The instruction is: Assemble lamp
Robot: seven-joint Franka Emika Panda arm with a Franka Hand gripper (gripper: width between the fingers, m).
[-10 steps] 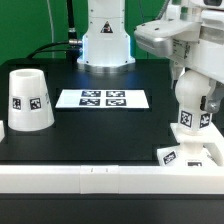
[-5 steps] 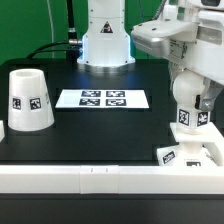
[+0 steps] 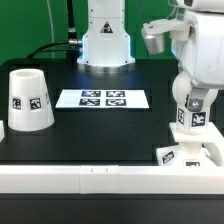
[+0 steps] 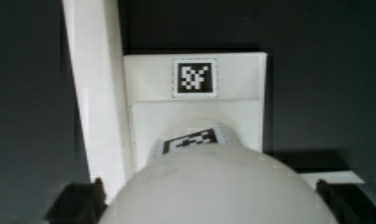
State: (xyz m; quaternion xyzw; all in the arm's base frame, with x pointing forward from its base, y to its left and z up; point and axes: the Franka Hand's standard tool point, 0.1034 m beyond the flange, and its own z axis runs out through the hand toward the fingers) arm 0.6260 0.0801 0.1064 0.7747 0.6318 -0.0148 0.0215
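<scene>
The jaws clamp the bulb [image 3: 188, 122], held upright over the base [image 3: 192, 154] at the exterior view's right. The black desk [image 3: 95, 135] lies open toward the shade [image 3: 28, 100], well apart at the left edge. The marker board [image 3: 103, 99] lies mid-desk. The base sits just beside the white front rail [image 3: 80, 178].

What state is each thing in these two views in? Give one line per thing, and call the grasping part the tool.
tool: shut on the bulb.
bulb: upright, held over the base; whether they touch cannot be told.
base: lying flat, under the bulb.
shade: standing wide end down, apart from the rest, at the exterior view's left.
marker board: lying flat.
</scene>
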